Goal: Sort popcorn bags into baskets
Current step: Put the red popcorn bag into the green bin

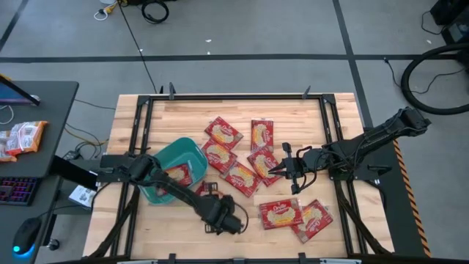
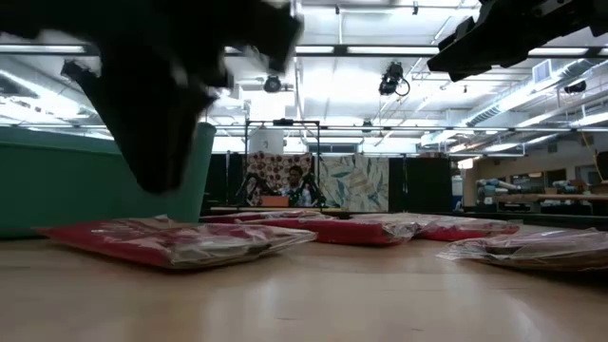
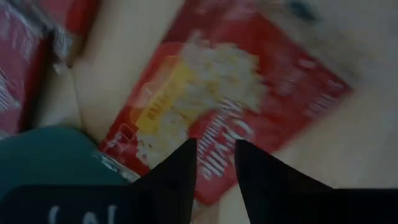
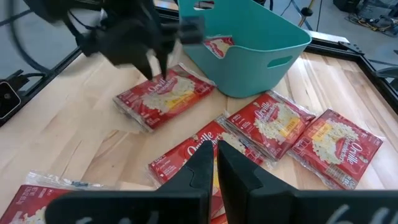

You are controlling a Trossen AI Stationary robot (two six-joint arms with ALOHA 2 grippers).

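Note:
Several red popcorn bags lie flat on the wooden table (image 1: 146,121). One bag (image 4: 163,96) lies beside the teal basket (image 1: 172,158), and my left gripper (image 4: 157,70) hovers just above it, pointing down, fingers (image 3: 180,168) a little apart with nothing between them. In the low view a gap shows between the gripper and that bag (image 2: 176,239). One bag (image 4: 217,45) lies inside the basket (image 4: 249,43). My right gripper (image 4: 215,163) is shut and waits above the middle bags (image 1: 264,163), pointing toward the table's left.
More bags lie at the far middle (image 1: 223,133) (image 1: 261,134) and near the front right (image 1: 281,214) (image 1: 311,220). A black frame (image 1: 234,97) runs around the table. A side desk (image 1: 37,132) with a keyboard stands to the left.

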